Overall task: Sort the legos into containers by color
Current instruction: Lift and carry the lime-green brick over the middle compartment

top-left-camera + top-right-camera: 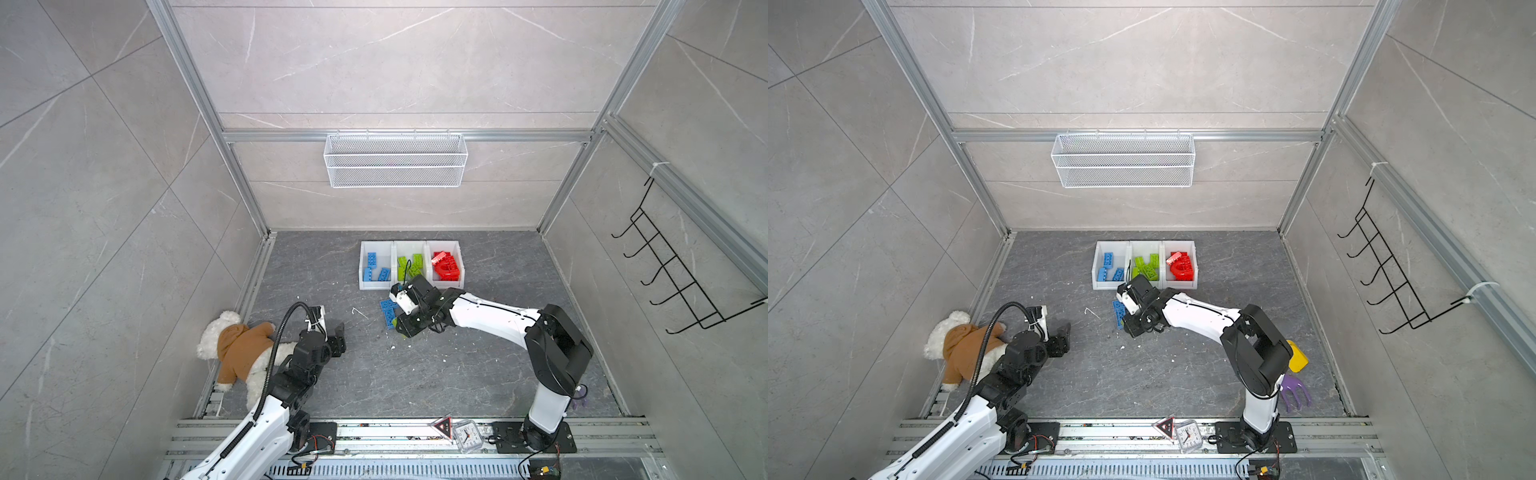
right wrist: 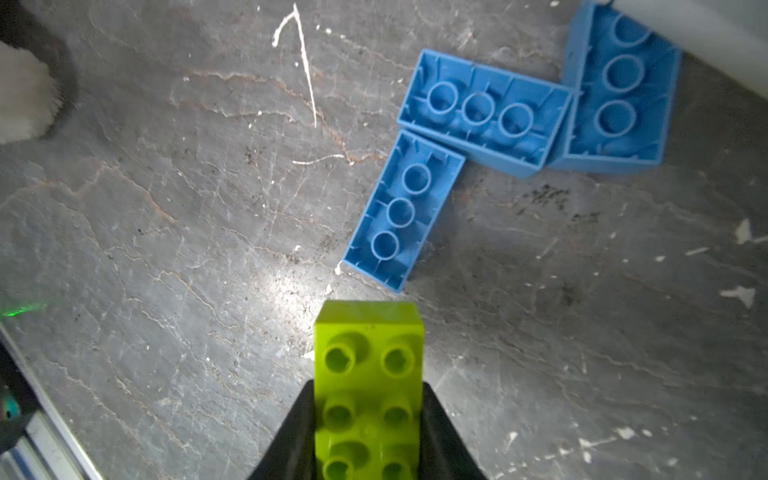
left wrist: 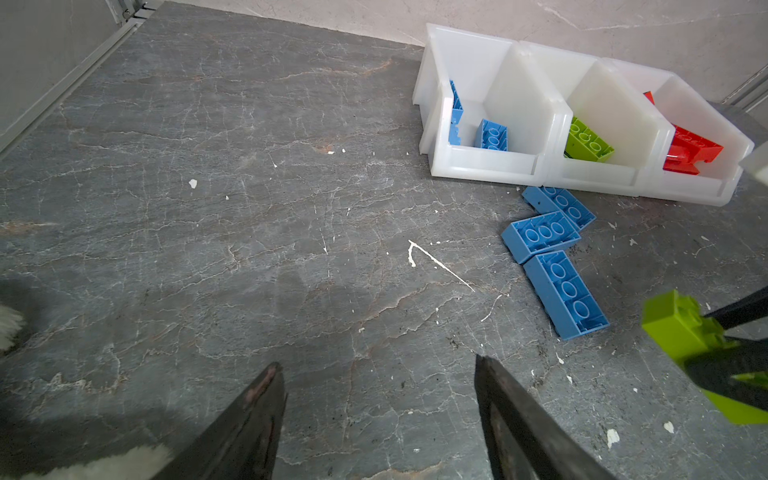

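**Between the right jaws: one green brick**

Centre of both top views, just below the three white bins (image 1: pixel 376 286): right gripper (image 2: pixel 368 388) clamped tight on a lime-green Lego brick (image 2: pixel 368 332), studs facing the wrist camera. Three blue bricks (image 2: pixel 405 210) lie hollow side up just beside it, touching one another. Bins hold blue, green and red pieces, left to right. Lower left: left gripper (image 3: pixel 376 368) partly open, empty, beside a teddy bear (image 1: pixel 237 349).

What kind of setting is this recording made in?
Likely a robot test cell: aluminium frame around stone-look panels, a left arm and right arm bolted to a front rail, plus staged props such as the teddy bear.
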You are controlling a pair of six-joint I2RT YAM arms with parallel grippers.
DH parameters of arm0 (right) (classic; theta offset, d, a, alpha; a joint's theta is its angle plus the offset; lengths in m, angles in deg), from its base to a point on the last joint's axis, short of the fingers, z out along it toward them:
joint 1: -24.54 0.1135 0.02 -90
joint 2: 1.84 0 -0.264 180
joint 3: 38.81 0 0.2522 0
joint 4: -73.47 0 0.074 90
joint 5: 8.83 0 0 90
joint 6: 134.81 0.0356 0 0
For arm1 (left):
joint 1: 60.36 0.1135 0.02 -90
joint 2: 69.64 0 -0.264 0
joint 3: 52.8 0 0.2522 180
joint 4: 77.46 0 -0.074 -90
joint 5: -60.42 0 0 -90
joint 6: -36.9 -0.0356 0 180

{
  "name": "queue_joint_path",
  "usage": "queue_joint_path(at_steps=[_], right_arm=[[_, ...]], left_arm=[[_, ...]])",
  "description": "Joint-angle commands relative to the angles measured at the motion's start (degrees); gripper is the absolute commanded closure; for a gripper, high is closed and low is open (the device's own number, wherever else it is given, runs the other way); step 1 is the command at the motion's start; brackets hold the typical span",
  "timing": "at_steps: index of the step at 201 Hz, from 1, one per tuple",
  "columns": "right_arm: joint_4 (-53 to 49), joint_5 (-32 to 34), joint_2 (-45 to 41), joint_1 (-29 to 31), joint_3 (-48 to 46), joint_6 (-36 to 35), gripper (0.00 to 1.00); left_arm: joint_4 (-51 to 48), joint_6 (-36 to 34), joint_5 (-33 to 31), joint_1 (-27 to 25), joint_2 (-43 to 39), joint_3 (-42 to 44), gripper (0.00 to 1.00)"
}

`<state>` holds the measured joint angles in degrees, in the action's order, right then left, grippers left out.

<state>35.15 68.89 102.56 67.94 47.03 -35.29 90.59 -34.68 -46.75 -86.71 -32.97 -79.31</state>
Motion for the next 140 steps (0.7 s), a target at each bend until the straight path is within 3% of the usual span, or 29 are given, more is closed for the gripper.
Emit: queue_joint_path(at_steps=[1,47,140], right_arm=[[1.34,-4.95,-1.27,-3.54,2.96,-1.27,0.70],[1.97,-7.10,2.73,-11.16,10.52,-2.85,0.70],[-0.99,-4.13,16.86,-18.78,30.68,-1.49,0.71]], left_arm=[[2.30,0.38,-1.01,0.25,-0.37,-0.44,0.25],[2.15,0.41,-0.99,0.29,-0.32,-0.49,0.25],[2.06,0.49,-0.90,0.33,-0.54,-0.42,0.25]])
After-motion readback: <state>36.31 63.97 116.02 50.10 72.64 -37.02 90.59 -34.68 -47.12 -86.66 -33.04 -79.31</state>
